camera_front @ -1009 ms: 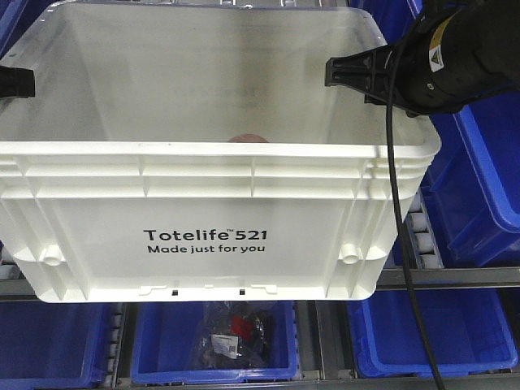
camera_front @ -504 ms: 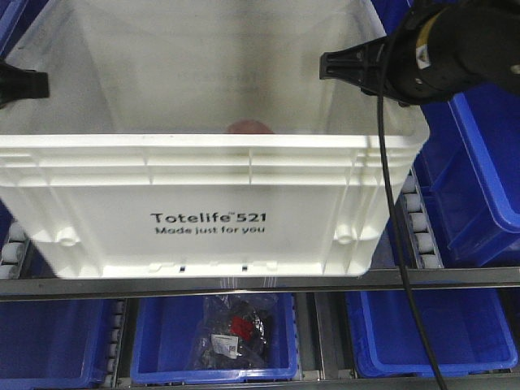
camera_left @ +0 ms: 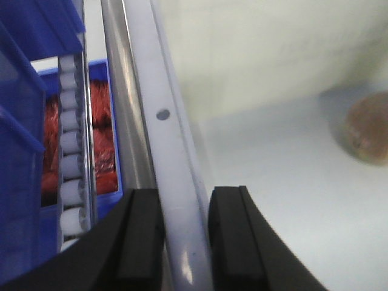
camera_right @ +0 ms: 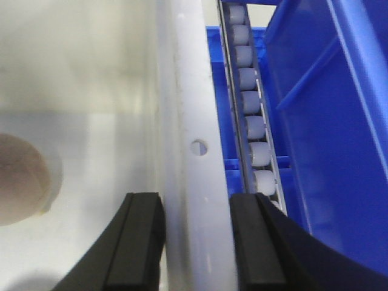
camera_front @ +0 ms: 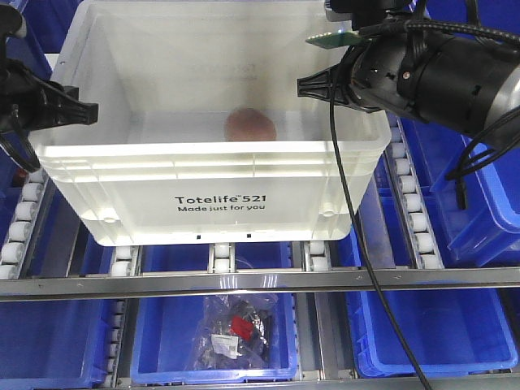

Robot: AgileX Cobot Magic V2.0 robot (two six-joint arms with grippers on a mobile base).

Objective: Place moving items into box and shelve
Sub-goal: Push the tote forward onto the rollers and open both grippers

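At the left side of the box [camera_front: 219,175], the left gripper [camera_left: 185,242] reaches in level from the side, its two black fingers [camera_left: 140,242] pinching the white rim, one outside and one inside. On the box floor lies one brownish-pink round item [camera_front: 250,125], near the middle. At the right side, the right gripper [camera_right: 195,242] clamps the opposite rim the same way. Beneath, the box rests on the roller rails [camera_front: 318,253], above a blue bin [camera_front: 150,341].
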